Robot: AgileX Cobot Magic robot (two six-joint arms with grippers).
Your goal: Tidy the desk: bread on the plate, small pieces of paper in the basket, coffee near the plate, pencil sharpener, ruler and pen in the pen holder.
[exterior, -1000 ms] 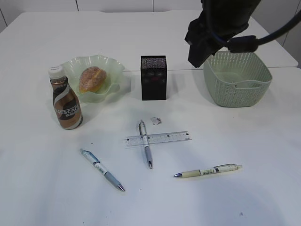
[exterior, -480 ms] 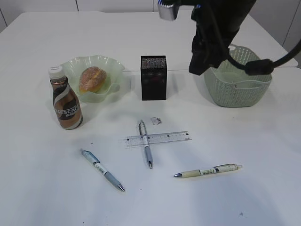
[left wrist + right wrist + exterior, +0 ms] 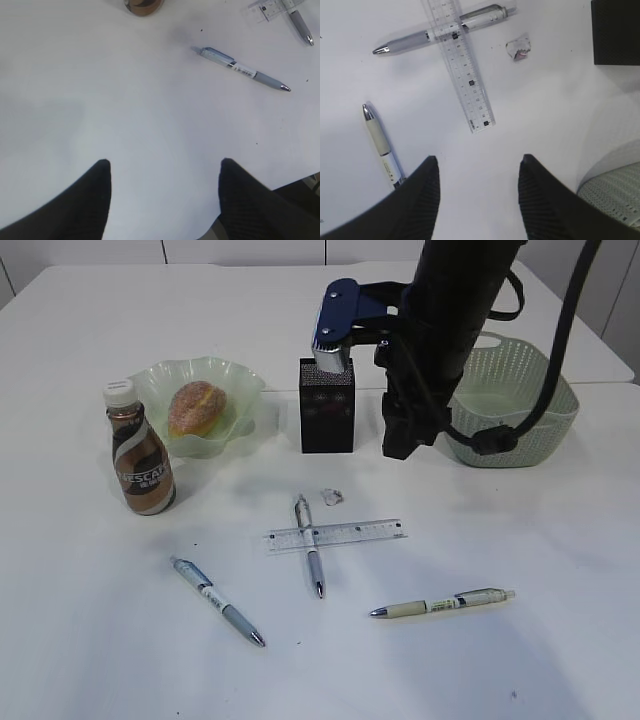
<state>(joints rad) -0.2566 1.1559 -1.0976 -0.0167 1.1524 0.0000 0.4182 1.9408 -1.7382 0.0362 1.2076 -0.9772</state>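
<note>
The bread (image 3: 196, 407) lies in the green plate (image 3: 160, 375), with the coffee (image 3: 142, 462) standing in front of it. Beside the black pen holder (image 3: 326, 410) is the basket (image 3: 530, 410), partly hidden by my right arm. The clear ruler (image 3: 345, 533) (image 3: 462, 65) lies across one pen (image 3: 311, 560) (image 3: 405, 44). Two more pens (image 3: 216, 600) (image 3: 442, 603) lie nearer the front. A small pale object (image 3: 332, 497) (image 3: 518, 48) sits behind the ruler; whether it is paper or the pencil sharpener I cannot tell. My right gripper (image 3: 398, 445) (image 3: 479, 162) hangs open and empty between holder and basket. My left gripper (image 3: 165, 167) is open over bare desk.
The left wrist view shows the blue-grey pen (image 3: 242, 70), the coffee's base (image 3: 144, 4) and the desk's near edge at the bottom right. In the right wrist view are the cream pen (image 3: 380, 142), the pen holder's corner (image 3: 616, 32) and the basket's rim (image 3: 612, 192).
My right arm has swung from above the basket to the left and down, and now hangs between the pen holder and the basket. Nothing on the desk has moved.
</note>
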